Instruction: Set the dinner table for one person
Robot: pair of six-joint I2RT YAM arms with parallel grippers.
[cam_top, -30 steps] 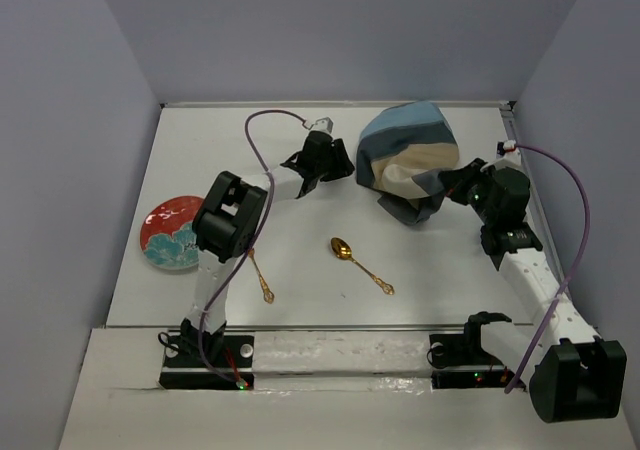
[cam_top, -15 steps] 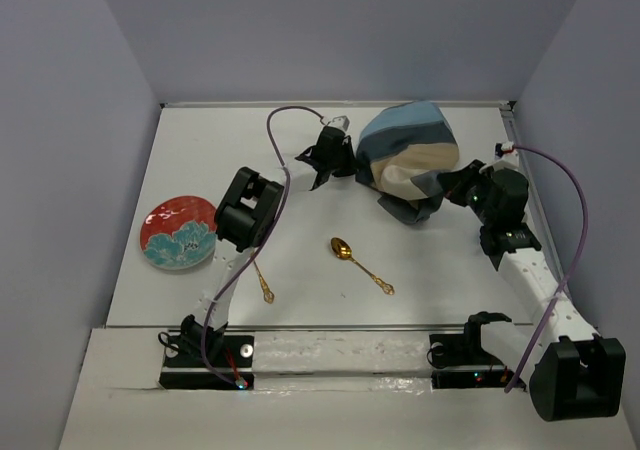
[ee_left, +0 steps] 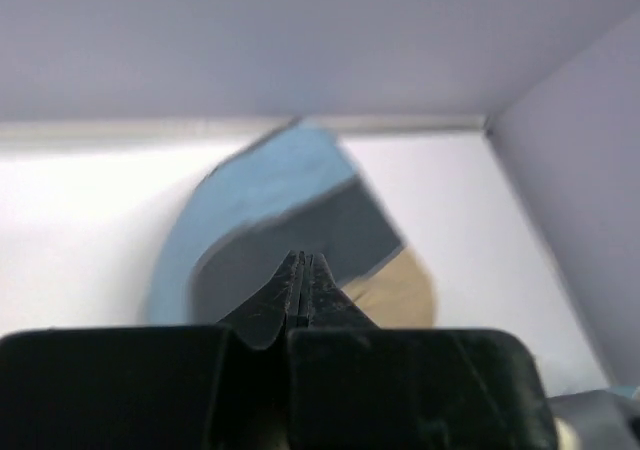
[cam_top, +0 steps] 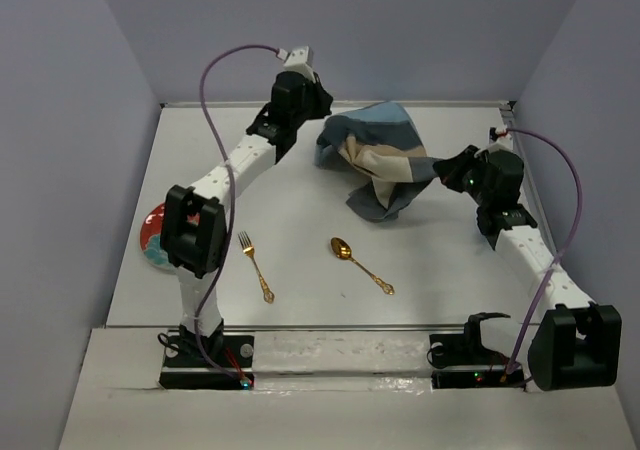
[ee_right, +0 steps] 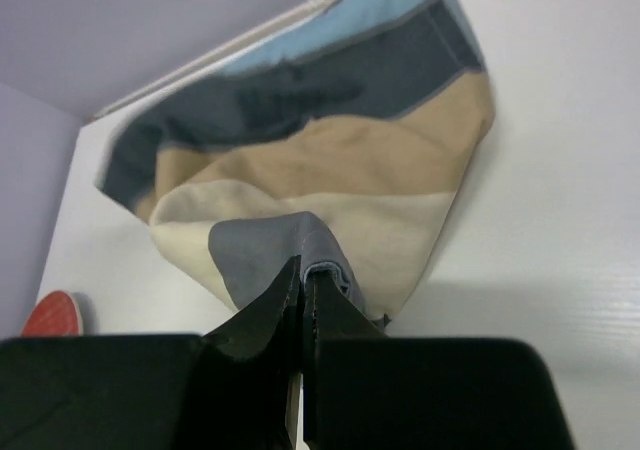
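The striped blue, grey and beige placemat (cam_top: 385, 160) hangs bunched over the back of the white dinner table (cam_top: 450, 270), held by the right gripper. My left gripper (cam_top: 322, 120) is shut on nothing above its upper left edge; in the left wrist view the closed fingertips (ee_left: 303, 260) are clear of the blue and grey cloth (ee_left: 260, 200). From the right, my right gripper (cam_top: 440, 175) is shut on a grey corner of the placemat (ee_right: 330, 160), which folds over the tips of the right gripper (ee_right: 305, 265).
A gold spoon (cam_top: 360, 265) and a gold fork (cam_top: 255, 267) lie near the front of the table. A red and blue plate (cam_top: 152, 240) sits at the left edge, partly hidden by the left arm. Walls close in the back and sides.
The left gripper reached the placemat's left edge, closed, and rose back and left, drawing the cloth out. The right gripper kept its hold and shifted slightly.
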